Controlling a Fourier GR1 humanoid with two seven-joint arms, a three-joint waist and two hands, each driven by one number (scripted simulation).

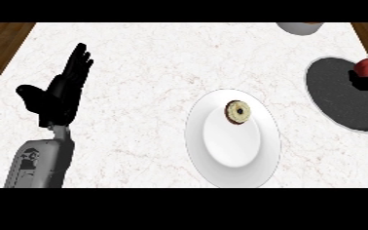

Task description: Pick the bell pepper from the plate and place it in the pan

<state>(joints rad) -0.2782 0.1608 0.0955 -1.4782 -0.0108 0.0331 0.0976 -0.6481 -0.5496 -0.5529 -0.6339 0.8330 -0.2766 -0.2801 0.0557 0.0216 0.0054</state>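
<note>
The dark pan [332, 96] with its pale rim lies at the right edge of the counter. Over the pan's right side, cut by the view's edge, is a red bell pepper [363, 67]. A small black part of my right hand [355, 80] shows just below the pepper, touching it; the rest of that hand is out of view. The white plate [231, 151] sits in the middle, and near its top lies a small round item [238, 112] with a pale ring and a dark centre. My left hand [61, 90] rests open at the left, fingers up.
A grey bowl [298, 28] is partly visible at the far right of the counter's back edge. Dark wood shows beyond the white marble counter [144, 68] at both top corners.
</note>
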